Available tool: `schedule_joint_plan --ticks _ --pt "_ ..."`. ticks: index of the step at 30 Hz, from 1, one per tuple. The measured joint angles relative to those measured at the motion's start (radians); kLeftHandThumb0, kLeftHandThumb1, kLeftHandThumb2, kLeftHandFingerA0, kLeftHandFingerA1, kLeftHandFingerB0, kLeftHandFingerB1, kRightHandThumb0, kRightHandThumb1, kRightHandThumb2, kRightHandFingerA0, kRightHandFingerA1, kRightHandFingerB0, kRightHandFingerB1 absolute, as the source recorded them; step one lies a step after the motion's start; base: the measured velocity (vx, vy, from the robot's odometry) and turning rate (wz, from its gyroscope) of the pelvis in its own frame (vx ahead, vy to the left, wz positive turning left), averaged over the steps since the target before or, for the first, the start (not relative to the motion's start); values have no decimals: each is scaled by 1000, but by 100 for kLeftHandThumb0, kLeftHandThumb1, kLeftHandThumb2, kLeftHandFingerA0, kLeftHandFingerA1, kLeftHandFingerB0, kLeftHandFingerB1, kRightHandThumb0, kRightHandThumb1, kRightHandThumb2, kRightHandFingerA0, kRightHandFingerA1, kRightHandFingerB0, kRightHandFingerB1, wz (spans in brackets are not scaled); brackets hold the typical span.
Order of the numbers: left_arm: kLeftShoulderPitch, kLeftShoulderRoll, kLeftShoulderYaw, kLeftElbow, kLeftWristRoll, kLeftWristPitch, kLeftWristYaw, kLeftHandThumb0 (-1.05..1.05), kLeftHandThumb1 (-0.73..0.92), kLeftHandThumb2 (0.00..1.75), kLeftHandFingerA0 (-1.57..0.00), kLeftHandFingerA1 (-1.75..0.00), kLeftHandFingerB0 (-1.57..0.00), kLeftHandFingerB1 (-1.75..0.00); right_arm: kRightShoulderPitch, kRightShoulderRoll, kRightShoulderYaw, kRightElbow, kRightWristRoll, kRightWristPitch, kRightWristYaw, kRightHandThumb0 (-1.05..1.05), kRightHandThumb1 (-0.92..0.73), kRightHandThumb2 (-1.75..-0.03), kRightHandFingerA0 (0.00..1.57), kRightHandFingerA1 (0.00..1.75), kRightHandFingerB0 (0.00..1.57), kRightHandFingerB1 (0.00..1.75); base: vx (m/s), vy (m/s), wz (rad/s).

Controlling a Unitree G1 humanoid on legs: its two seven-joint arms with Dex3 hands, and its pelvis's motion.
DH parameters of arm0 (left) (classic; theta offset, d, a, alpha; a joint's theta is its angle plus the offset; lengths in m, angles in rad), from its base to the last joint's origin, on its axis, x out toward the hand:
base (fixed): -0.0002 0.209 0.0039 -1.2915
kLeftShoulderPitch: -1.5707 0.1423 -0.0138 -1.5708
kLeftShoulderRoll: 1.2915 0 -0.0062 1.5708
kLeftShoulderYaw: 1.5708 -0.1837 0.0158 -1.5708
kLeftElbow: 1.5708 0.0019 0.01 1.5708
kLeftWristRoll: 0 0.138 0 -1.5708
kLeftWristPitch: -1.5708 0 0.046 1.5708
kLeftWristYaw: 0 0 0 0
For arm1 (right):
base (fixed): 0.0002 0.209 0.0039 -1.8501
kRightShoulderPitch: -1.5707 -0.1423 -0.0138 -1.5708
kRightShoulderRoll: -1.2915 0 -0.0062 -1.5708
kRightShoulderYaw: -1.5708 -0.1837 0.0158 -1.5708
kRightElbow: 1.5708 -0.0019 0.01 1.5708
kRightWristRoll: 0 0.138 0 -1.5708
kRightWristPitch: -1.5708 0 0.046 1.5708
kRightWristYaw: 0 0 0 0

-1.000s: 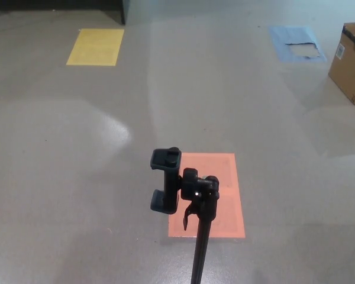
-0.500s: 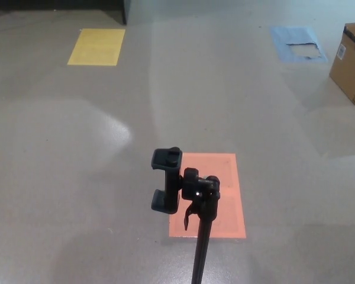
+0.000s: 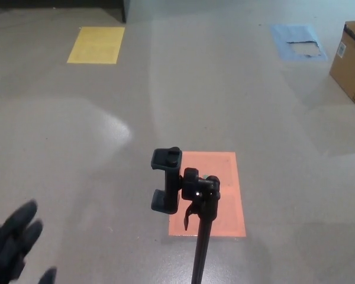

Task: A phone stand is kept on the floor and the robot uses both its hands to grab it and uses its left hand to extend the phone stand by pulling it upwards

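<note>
Left hand (image 3: pixel 12 245) low at the near left, fingers spread and empty, well apart from the upright phone stand (image 3: pixel 196 201) to its right; right hand unseen.

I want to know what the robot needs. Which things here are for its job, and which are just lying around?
For the job:
phone stand
left hand, fingers apart, holding nothing

Just lying around:
orange mat
yellow mat
blue mat
box
</note>
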Motion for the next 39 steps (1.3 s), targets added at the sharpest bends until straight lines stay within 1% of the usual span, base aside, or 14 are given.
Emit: schedule_joint_plan --ticks 4,5,6,7,11,15,16,17,23,24,25,28,29,39 --pt "-92 1 -23 -51 -3 55 0 -39 38 101 0 -49 0 -47 -80 4 22 9 0 4 12 -100 -59 -101 0 0 0 14 0 0 0" --pt "-107 1 -27 -60 -4 67 0 -83 64 103 -3 -32 -6 -40 -93 4 26 11 0 4 14 -103 -60 -101 0 0 0 15 0 0 0" --pt "-116 1 -30 -66 -4 76 0 -80 63 104 -4 -33 -6 -39 -100 4 30 12 0 5 15 -105 -61 -101 0 1 0 14 0 0 0" --pt "-130 1 -34 -75 -5 88 1 -88 67 106 -3 -28 -14 -33 -112 7 35 12 0 7 18 -105 -61 -103 0 6 0 15 0 0 0" --pt "-192 1 -65 -113 -8 141 1 -82 67 107 -1 -26 -10 -26 -174 26 63 13 0 17 28 -105 -62 -102 0 5 0 12 0 0 0" --pt "-240 -1 -101 -146 -17 193 1 -89 70 109 -4 -20 -12 -26 -233 46 87 16 -1 26 36 -105 -62 -102 0 3 0 8 0 0 0" --pt "-248 -1 -109 -154 -18 206 1 -96 74 110 -8 -12 -11 -19 -245 49 91 17 -1 28 37 -105 -62 -103 0 0 0 5 0 0 0" --pt "-252 -1 -115 -159 -19 214 1 -89 70 110 0 -16 -6 -20 -253 51 95 18 -2 30 37 -105 -62 -103 4 0 0 2 0 0 0" --pt "-280 -12 -174 -202 -40 286 1 -89 71 111 0 -15 -2 -19 -321 74 129 28 -19 53 38 -100 -58 -101 4 1 0 0 0 0 0" --pt "-283 -14 -183 -209 -44 299 1 -84 69 110 0 -17 -4 -21 -332 77 135 30 -22 57 38 -102 -60 -103 4 1 0 0 0 0 0" --pt "-285 -18 -194 -216 -48 312 1 -92 68 90 0 -16 -2 -20 -343 81 142 35 -25 62 38 -103 -60 -104 3 0 0 0 0 0 0" --pt "-285 -40 -240 -238 -66 356 1 -92 68 90 0 -16 -2 -20 -383 100 172 53 -38 81 38 -103 -60 -104 3 0 0 0 0 0 0" --pt "-285 -43 -248 -242 -71 366 1 -86 67 108 0 -14 -2 -20 -390 105 178 56 -42 86 38 -102 -59 -104 2 1 0 0 0 0 0" --pt "-284 -87 -336 -295 -148 493 4 -92 75 113 0 -8 0 -12 -493 160 258 109 -93 150 37 -100 -57 -104 0 7 0 0 0 0 0"
